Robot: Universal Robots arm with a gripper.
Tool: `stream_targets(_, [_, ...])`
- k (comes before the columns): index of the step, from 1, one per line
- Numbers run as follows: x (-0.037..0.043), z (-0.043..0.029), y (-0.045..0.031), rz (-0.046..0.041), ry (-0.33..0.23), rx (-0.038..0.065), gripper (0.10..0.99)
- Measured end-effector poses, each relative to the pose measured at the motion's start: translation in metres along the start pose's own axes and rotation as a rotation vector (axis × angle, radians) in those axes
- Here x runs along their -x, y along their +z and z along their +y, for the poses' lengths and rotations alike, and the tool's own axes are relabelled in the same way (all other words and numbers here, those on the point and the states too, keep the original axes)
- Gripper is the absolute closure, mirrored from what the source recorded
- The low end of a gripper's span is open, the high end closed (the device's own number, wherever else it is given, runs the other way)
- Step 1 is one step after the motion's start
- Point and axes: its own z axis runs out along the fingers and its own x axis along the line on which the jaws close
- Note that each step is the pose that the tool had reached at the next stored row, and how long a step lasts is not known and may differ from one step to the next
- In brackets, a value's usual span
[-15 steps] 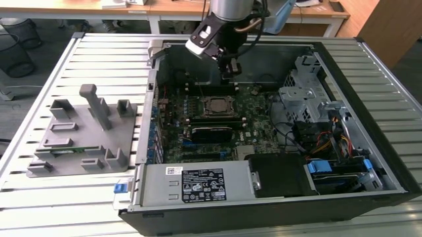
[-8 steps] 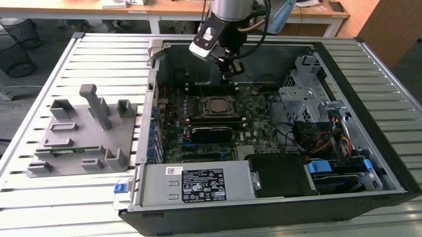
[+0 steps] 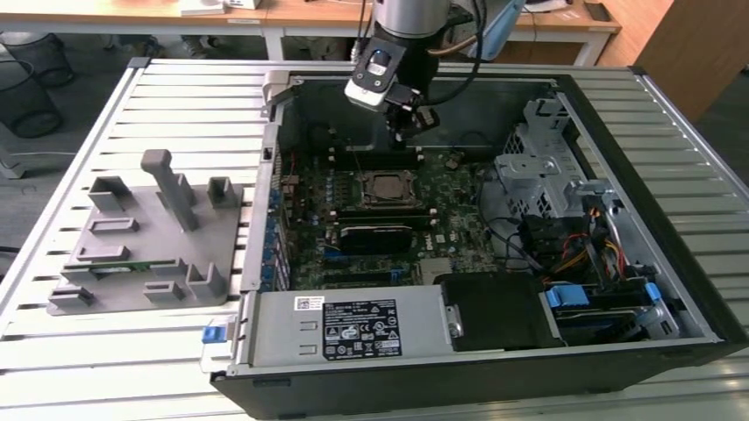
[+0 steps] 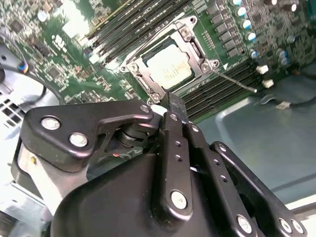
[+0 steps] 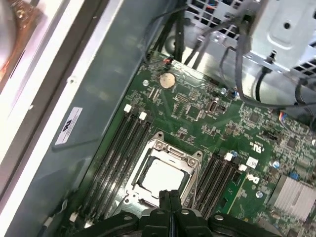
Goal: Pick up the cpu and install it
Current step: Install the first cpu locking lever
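The cpu (image 4: 168,67) is sitting in the socket (image 5: 160,173) on the motherboard (image 3: 387,206). The gripper (image 3: 412,124) is hovering just above it, fingers (image 4: 174,106) pressed together, gripping nothing.

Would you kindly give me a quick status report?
Gripper shut, empty, above motherboard. Cpu seated in socket, frame around it. Nothing in the way.

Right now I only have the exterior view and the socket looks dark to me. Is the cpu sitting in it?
Observer: Yes. In the second wrist view the cpu lies flat inside the socket frame, silvery top up.
Operator: Is the gripper carrying anything?
Observer: No. In the first wrist view the gripper is shut, with nothing between its fingers.
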Motion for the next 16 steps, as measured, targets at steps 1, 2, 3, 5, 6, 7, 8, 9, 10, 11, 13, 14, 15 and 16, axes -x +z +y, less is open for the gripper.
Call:
stream_targets(1, [0.0,0.0,0.0,0.0,-0.018,0.0,0.98])
stream_targets(2, [0.0,-0.0001,0.0,0.0,-0.036,-0.001,0.98])
stream_targets(3, [0.0,0.0,0.0,0.0004,-0.054,-0.001,0.98])
stream_targets(5, [0.0,0.0,0.0,0.0013,-0.09,-0.001,0.98])
stream_targets(6, [0.0,0.0,0.0001,0.0019,-0.109,-0.001,0.98])
stream_targets(7, [0.0,0.0,0.0001,0.0023,-0.126,-0.002,0.98])
stream_targets(8, [0.0,0.0,0.0001,0.0026,-0.142,-0.002,0.98])
stream_targets(9, [0.0,-0.0001,0.0001,0.0028,-0.159,-0.002,0.98])
stream_targets(10, [0.0,-0.0001,0.0001,0.003,-0.175,-0.002,0.98])
stream_targets(11, [0.0,-0.0001,0.0001,0.0031,-0.192,-0.003,0.98])
stream_targets(13, [0.0,-0.0002,0.0001,0.0037,-0.225,-0.003,0.98])
stream_targets(14, [-0.0001,-0.0002,0.0001,0.004,-0.243,-0.003,0.98])
stream_targets(15, [-0.0001,-0.0002,0.0001,0.0043,-0.259,-0.004,0.98])
stream_targets(16, [-0.0001,-0.0002,0.0001,0.0046,-0.275,-0.004,0.98])
